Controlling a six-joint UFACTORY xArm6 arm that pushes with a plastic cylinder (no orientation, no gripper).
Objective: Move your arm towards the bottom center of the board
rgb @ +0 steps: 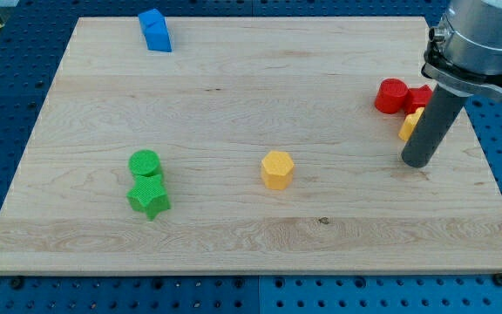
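My tip rests on the wooden board at the view's right, about mid-height. Just above and left of it lies a yellow block, partly hidden by the rod. A red cylinder and another red block sit above that, touching each other. A yellow hexagonal block lies near the board's centre, well left of the tip. A green cylinder and a green star sit together at the lower left. A blue block lies at the top left.
The board lies on a blue perforated table. The arm's grey body hangs over the board's upper right corner.
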